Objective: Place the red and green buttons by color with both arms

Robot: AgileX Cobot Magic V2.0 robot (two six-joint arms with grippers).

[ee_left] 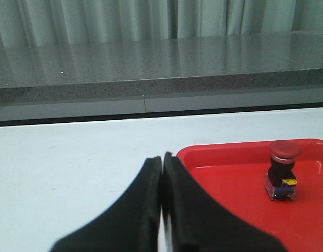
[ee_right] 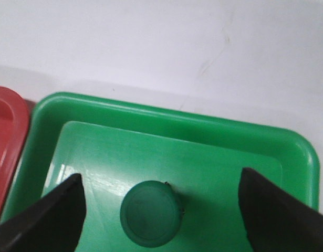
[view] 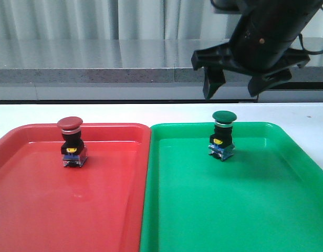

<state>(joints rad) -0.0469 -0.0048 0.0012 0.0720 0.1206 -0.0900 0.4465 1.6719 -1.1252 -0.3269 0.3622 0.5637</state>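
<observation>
The red button (view: 73, 143) stands upright in the red tray (view: 24, 210); it also shows in the left wrist view (ee_left: 282, 171). The green button (view: 222, 136) stands upright in the green tray (view: 266, 210). My right gripper (view: 237, 86) hangs open and empty well above the green button. In the right wrist view the green cap (ee_right: 151, 212) lies between the spread fingers (ee_right: 51, 215), untouched. My left gripper (ee_left: 162, 163) is shut and empty over the white table, beside the red tray's corner (ee_left: 187, 155). It is out of the front view.
The two trays sit side by side, touching, on a white table (view: 150, 113). A grey stone ledge (view: 98, 73) and pale curtains run behind. Bare white table lies beyond the green tray's far rim (ee_right: 166, 118).
</observation>
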